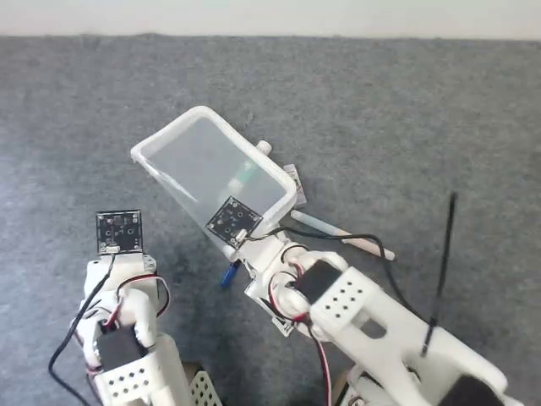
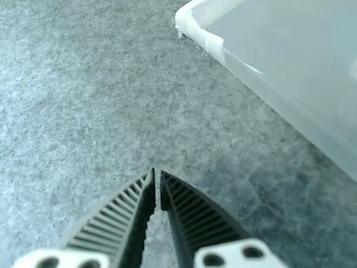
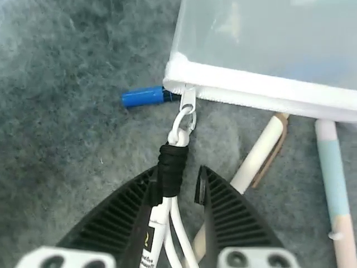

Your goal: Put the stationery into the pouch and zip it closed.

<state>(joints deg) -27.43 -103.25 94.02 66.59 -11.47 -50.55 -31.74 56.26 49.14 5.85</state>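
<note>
My right pincer (image 3: 177,174) is narrowly apart at the zip end of the pouch (image 1: 207,165). The pouch lies flat on the grey felt tabletop (image 1: 406,93) in the middle of the high view, slanting from upper left to lower right. It is translucent with white edges.

The zipper slider (image 3: 188,99) sits at the pouch corner nearest my right arm. From it a white cord loop (image 3: 182,127) with a black wrap (image 3: 171,163) runs into the gap between my fingers (image 3: 125,212). The wrap touches one finger and the other stands just off it, so I am around the cord but not clamped on it.

A blue pen cap (image 3: 144,96) pokes out at that same corner, touching the pouch's white edge. Two pens lie on the felt outside the pouch, right of centre in the high view. The cream pen (image 3: 262,146) has its end at the pouch's edge, and the pastel pen (image 3: 333,167) lies just beside it. A small white tip (image 1: 264,147) shows at the pouch's upper right edge. Something pale shows faintly through the pouch wall, but I cannot tell what.

My left pincer (image 2: 157,174) is drawn to a thin slit and holds nothing. It hovers over bare felt, near a pouch corner but apart from it. That arm stands at the lower left of the high view, with its wrist camera (image 1: 118,231) on top. A black cable (image 1: 441,262) runs down the left side.
</note>
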